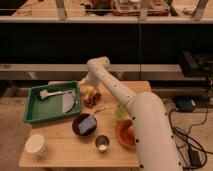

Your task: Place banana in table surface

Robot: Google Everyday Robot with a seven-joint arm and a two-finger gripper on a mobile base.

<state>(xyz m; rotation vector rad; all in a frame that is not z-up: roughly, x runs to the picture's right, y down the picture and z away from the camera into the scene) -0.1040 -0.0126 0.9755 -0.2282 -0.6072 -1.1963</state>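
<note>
My gripper point(86, 86) hangs from the white arm that reaches over the table's back middle, just right of the green tray point(35, 112). The small yellow banana point(89, 92) shows right under the gripper, at the tray's right edge and over the pale-wood table surface point(65, 150). I cannot tell whether the banana is held or lying on the wood.
A dark reddish cluster point(93, 101) lies beside the banana. The tray holds a grey utensil point(55, 93) and a pale leaf-shaped item point(67, 102). In front are a dark bowl point(84, 124), a metal cup point(102, 143), an orange bowl point(124, 134), a yellow-green item point(120, 112) and a white cup point(36, 145).
</note>
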